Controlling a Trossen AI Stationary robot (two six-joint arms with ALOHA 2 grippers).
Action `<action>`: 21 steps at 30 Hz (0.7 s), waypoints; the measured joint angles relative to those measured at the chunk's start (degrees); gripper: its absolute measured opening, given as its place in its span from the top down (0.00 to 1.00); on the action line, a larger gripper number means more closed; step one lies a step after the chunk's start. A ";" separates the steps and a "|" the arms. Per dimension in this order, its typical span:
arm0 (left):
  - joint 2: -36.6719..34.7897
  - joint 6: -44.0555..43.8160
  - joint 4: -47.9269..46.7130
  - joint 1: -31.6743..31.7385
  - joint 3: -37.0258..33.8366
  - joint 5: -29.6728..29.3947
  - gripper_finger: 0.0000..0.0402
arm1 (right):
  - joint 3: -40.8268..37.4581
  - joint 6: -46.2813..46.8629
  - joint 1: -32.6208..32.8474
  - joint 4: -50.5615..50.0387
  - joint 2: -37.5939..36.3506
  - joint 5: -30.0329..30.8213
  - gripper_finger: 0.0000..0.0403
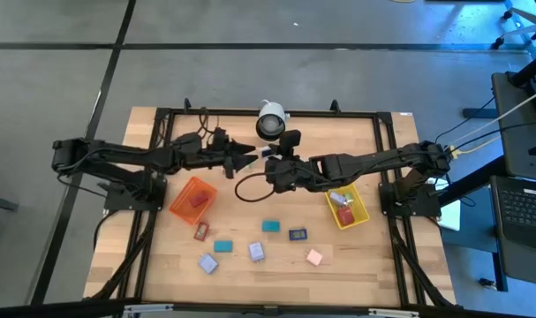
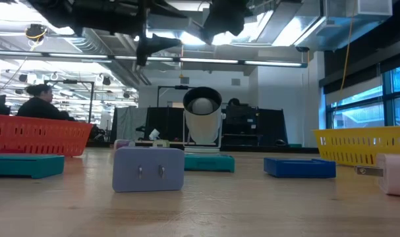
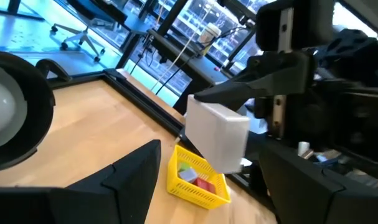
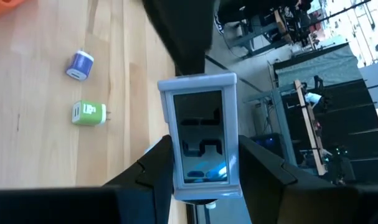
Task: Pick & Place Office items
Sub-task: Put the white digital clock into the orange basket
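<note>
My right gripper (image 4: 205, 149) hangs over the table's middle, shut on a white-framed block with a dark glassy face (image 4: 201, 140); the block also shows in the left wrist view (image 3: 217, 134). My left gripper (image 1: 248, 160) stands open and level just left of it, pointing at it and touching nothing. Several office items lie flat on the wood nearer the front: a teal block (image 1: 271, 226), a dark blue one (image 1: 298, 234), a pink one (image 1: 314, 257), a lavender one (image 1: 257, 252) and a red one (image 1: 201, 232). A green plug block (image 4: 89, 113) and a purple one (image 4: 81, 65) lie below. My right gripper pinches the white-framed block between its two fingers, one on each long side edge (image 4: 169, 155), toward one end. The fingers (image 4: 263, 168) come from the table's right, slanting down, and lie along the block. The block is lifted clear of the table.
An orange tray (image 1: 186, 190) holding a red item sits at the left. A yellow tray (image 1: 361, 215) with red and green items sits at the right. A white lamp on a stand (image 1: 269, 119) is at the far edge, with a black cable loop (image 1: 250, 187) nearby. A person (image 2: 38, 99) sits in the room beyond.
</note>
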 joint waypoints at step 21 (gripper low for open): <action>6.22 4.93 -0.82 -0.23 5.05 -2.71 0.37 | 0.00 0.46 -0.04 0.36 0.02 -2.97 0.65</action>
